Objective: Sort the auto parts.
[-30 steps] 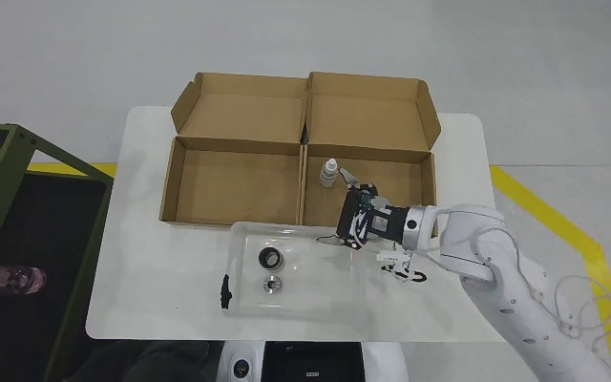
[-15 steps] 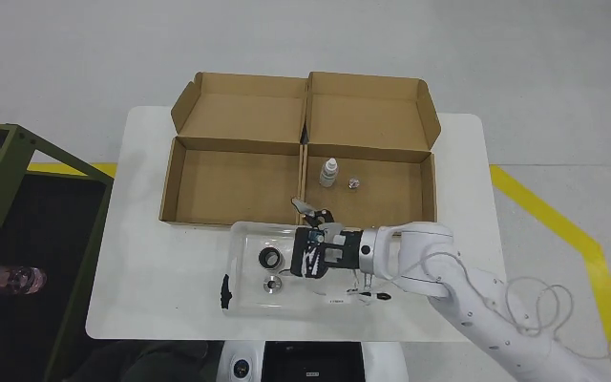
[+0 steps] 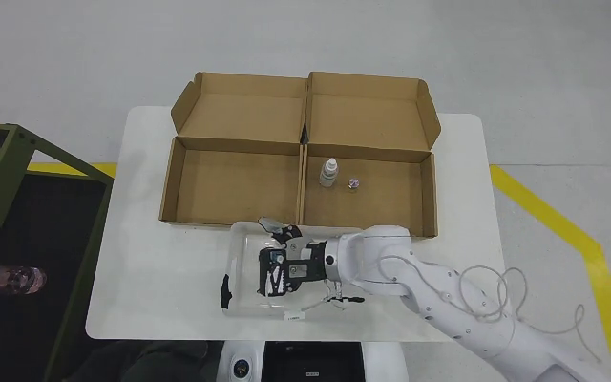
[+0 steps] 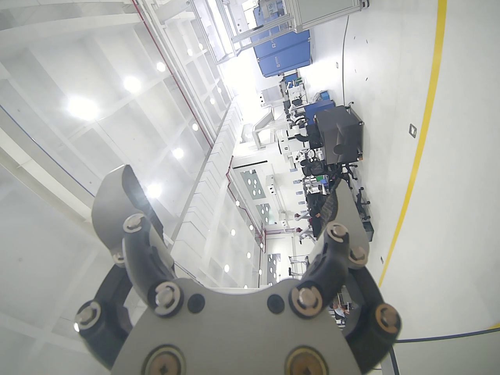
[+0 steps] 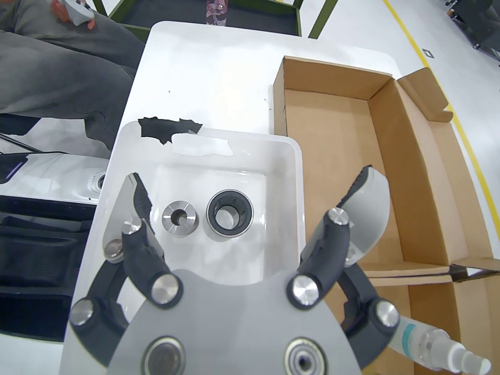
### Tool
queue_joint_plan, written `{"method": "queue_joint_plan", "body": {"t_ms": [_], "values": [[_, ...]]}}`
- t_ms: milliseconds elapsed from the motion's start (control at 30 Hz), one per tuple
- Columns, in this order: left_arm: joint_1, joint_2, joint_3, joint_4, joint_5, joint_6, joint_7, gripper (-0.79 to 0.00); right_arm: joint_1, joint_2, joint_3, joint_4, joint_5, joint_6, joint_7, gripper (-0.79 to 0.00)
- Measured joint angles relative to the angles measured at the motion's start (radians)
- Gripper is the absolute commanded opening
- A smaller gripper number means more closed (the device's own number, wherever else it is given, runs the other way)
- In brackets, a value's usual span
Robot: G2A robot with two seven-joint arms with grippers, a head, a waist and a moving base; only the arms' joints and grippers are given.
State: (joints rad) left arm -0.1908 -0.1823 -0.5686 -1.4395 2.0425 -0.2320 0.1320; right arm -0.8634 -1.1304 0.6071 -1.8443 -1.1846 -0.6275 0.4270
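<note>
right gripper (image 5: 250,181) hangs wide and empty over the white tray (image 5: 297,150), framing the black-rimmed ring (image 5: 229,211) and silver bushing (image 5: 179,218) lying side by side, so i can drop on either; left gripper (image 4: 228,187) gapes idle, pointed ceilingward.

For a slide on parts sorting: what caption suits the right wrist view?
Open right claw hovers over the white tray holding a steel ring and a black-rimmed ring, beside a cardboard box.

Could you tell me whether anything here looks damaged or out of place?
Yes: a ragged black patch on the end rim of the white tray, beside a white strip, looks like torn tape or damage.
</note>
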Motion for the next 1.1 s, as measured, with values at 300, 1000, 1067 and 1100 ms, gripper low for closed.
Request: {"method": "queue_joint_plan", "body": {"t_ms": [300, 1000, 1067, 1100], "values": [[0.000, 0.000, 0.000, 0.000, 0.000, 0.000, 0.000, 0.000, 0.004, -0.027, -0.047, 0.062, -0.019, -0.009, 0.011, -0.058], [0.000, 0.000, 0.000, 0.000, 0.000, 0.000, 0.000, 0.000, 0.002, -0.066, -0.055, 0.173, -0.039, 0.003, 0.031, -0.252], [0.000, 0.000, 0.000, 0.000, 0.000, 0.000, 0.000, 0.000, 0.002, -0.070, -0.055, 0.186, -0.041, 0.005, 0.032, -0.274], [0.000, 0.000, 0.000, 0.000, 0.000, 0.000, 0.000, 0.000, 0.002, -0.071, -0.055, 0.193, -0.042, 0.006, 0.032, -0.283]]}}
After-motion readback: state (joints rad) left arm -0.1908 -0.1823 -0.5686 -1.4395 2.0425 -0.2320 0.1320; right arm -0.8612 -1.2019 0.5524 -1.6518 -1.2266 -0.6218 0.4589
